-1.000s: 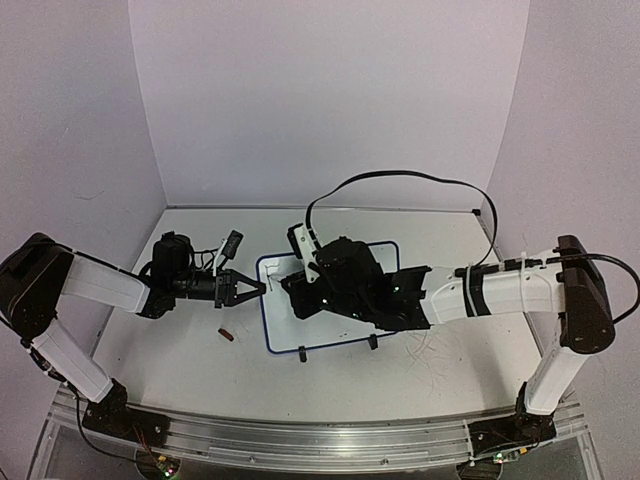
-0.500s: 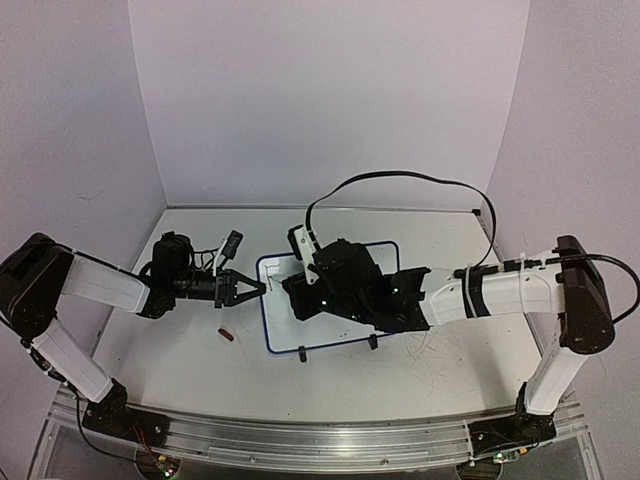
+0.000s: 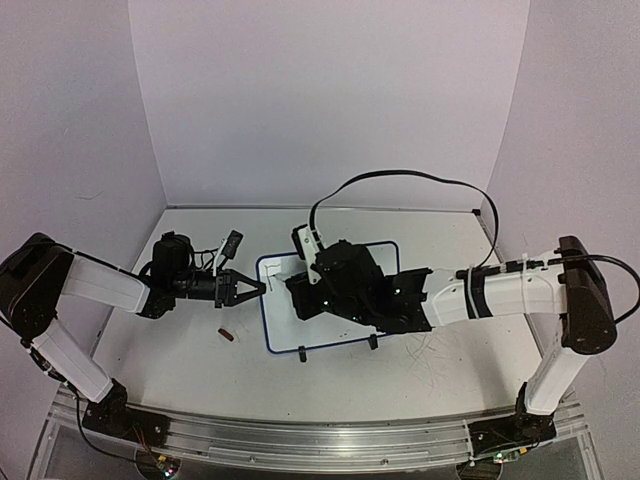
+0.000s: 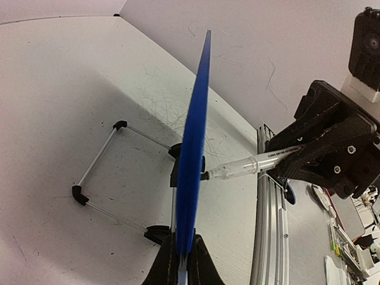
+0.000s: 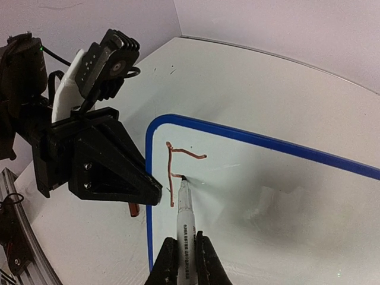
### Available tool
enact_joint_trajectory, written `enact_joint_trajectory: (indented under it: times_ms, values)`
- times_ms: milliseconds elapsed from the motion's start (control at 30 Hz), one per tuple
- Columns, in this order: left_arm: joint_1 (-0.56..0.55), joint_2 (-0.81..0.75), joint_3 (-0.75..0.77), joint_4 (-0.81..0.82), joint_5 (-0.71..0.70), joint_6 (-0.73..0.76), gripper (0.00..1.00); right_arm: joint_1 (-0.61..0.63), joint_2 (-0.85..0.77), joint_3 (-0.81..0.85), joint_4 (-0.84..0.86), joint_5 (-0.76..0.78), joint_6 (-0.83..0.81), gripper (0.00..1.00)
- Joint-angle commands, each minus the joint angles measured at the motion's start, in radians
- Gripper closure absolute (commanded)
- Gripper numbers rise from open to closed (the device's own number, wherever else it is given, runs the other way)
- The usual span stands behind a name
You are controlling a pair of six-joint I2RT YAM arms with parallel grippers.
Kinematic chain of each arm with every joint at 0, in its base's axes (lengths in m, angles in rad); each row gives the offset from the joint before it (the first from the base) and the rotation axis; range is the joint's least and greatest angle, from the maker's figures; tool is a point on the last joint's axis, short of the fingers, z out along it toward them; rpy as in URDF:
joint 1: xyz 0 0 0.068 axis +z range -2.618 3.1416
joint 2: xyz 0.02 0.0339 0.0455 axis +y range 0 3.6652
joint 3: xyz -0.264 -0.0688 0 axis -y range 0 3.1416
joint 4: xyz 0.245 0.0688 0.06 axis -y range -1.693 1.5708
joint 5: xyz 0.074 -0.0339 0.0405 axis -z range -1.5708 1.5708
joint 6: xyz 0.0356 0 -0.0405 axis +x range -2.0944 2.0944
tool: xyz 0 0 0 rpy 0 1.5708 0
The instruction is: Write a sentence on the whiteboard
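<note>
step: right gripper (image 5: 185,240), clamping marker (image 5: 184,214), is drawing the F's middle bar.
whiteboard (image 5: 285,196): propped between the arms, left gripper (image 4: 181,261) pinching its rim.
sentence (image 5: 171,172): only F begun.
next: lifting tip, shifting right, pressing lightly.

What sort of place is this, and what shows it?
Likely a robotics test cell: two robot arms on an aluminium rail, plain enclosing walls, right hand holding a marker to a whiteboard.

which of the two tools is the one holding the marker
The right tool: it is shut on the marker, whose tip meets the whiteboard. The left tool grips the whiteboard's blue edge instead.
</note>
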Motion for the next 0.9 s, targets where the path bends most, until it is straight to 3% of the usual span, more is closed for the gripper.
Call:
enact_joint_trajectory:
  times_ms: [0,433,667,867]
  values:
    - [-0.001,-0.036,0.005,0.030,0.024,0.008,1.00,-0.008,-0.048,-0.021,-0.023,0.078,0.014,1.00]
    - [-0.001,-0.035,0.005,0.028,0.025,0.009,1.00,-0.008,-0.067,-0.028,0.014,0.020,-0.011,1.00]
    - [-0.001,-0.038,0.005,0.026,0.016,0.010,1.00,-0.003,-0.253,-0.228,0.090,0.027,-0.068,1.00]
    - [-0.001,-0.033,0.005,0.023,0.018,0.007,1.00,-0.005,-0.190,-0.176,0.082,-0.051,-0.066,1.00]
